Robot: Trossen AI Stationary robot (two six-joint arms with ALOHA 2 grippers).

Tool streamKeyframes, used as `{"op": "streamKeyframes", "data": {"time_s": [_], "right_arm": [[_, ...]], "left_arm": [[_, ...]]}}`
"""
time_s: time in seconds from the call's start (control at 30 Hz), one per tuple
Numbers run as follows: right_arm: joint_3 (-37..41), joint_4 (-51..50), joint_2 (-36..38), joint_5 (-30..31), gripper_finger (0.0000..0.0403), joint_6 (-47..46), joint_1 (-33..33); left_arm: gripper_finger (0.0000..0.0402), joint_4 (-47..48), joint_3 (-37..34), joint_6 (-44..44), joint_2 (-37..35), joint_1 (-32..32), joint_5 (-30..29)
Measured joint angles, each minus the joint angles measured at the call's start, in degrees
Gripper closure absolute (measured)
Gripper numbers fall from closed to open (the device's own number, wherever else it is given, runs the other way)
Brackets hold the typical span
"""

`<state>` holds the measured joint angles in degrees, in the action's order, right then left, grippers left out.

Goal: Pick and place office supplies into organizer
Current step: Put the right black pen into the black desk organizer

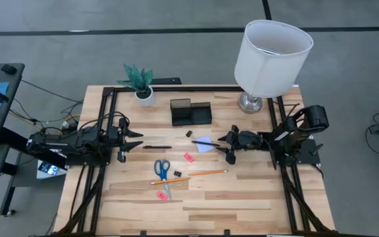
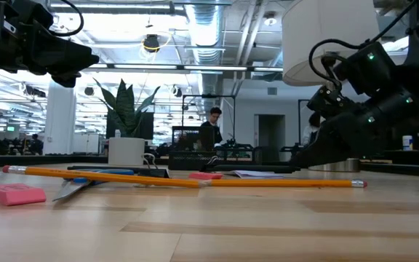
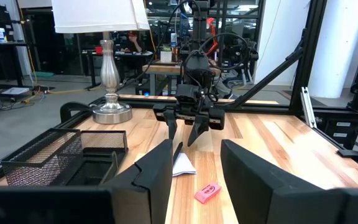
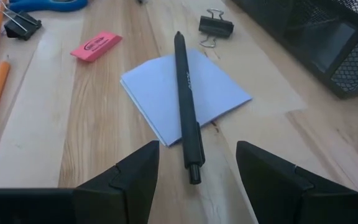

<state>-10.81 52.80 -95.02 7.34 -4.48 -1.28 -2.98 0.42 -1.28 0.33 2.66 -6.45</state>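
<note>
A slim matte black pen (image 4: pixel 186 106) lies across a pale lavender note pad (image 4: pixel 185 93) on the light wooden table (image 1: pixel 229 197), near the black mesh organizer (image 1: pixel 191 112). Its long axis runs straight out from the right gripper (image 1: pixel 229 146), clip end nearest the fingers. That gripper hangs just before the pen with its jaws apart, grasping nothing. The left gripper (image 1: pixel 125 141) waits across the table, also released. A pink eraser (image 4: pixel 96 45) and black binder clip (image 4: pixel 215 27) lie beside the pad; an open-plan office shows behind.
</note>
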Motion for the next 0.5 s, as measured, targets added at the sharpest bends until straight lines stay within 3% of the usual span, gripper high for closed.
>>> {"op": "streamKeyframes", "data": {"time_s": [0.5], "right_arm": [[0.00,-2.58,0.00,0.04,0.0194,-0.01,0.00]], "left_arm": [[0.0274,0.00,-0.01,0.00,0.01,-0.02,-0.01]]}}
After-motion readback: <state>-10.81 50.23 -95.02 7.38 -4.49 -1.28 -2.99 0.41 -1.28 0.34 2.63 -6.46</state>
